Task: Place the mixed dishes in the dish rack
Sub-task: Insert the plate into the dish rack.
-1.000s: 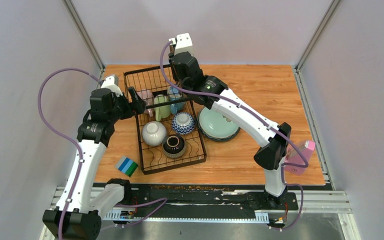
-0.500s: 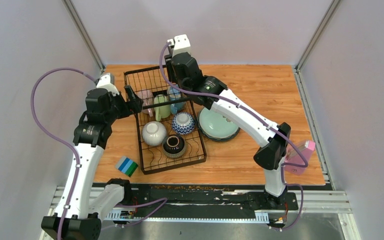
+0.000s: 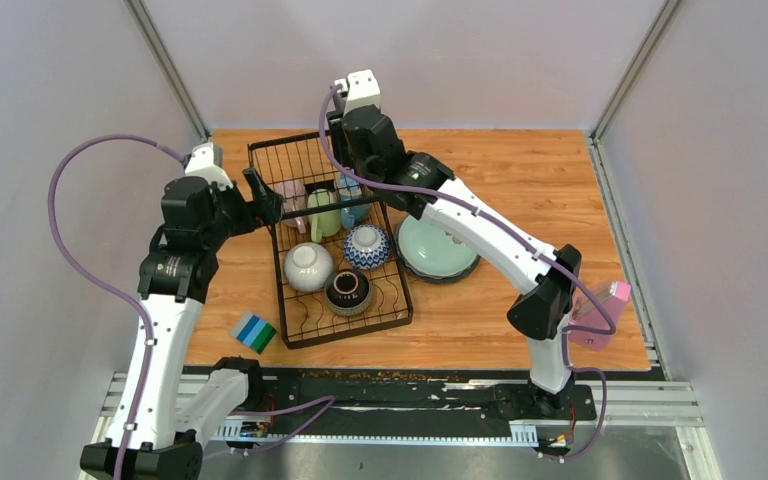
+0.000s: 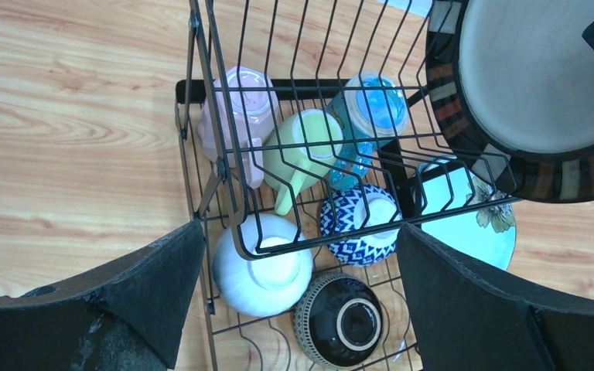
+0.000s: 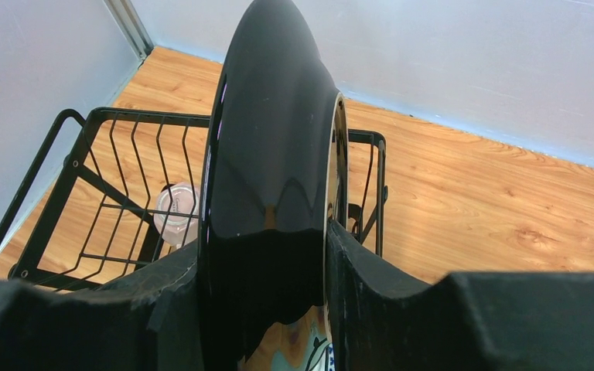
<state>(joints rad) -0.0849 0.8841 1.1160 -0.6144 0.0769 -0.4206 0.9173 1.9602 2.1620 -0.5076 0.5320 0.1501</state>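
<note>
1. The dish rack (image 3: pixel 345 312) stands on the desk (image 3: pixel 520 160). Every place below is given relative to it.
2. The right pincer (image 5: pixel 267 259) grips a black-rimmed plate (image 5: pixel 267 147), 1 finger on each face. The plate stands on edge over the rack's far, taller basket end. Whether its lower rim touches the wires cannot be told.
3. The left pincer (image 4: pixel 298 263) gapes wide with nothing in it. It hangs just beside the rack's left wall, near the taller basket's near-left corner, and points into the basket.
4. 3 mugs sit in the rack's far part: a pink mug (image 4: pixel 240 116) at the left, a green mug (image 4: pixel 305 151) in the middle and a blue mug (image 4: pixel 371 108) at the right.
5. 3 bowls sit in the rack's lower, nearer part, foot rings up. They are a white bowl (image 4: pixel 263 267), a blue patterned bowl (image 4: pixel 360 224) and, nearest, a dark bowl (image 4: pixel 340 321).
6. A teal plate (image 3: pixel 438 248) lies flat on the desk, just beside the rack's right side.
7. A striped sponge (image 3: pixel 255 332) lies near the rack's near-left corner. A pink container (image 3: pixel 605 305) sits well apart to the rack's right.
</note>
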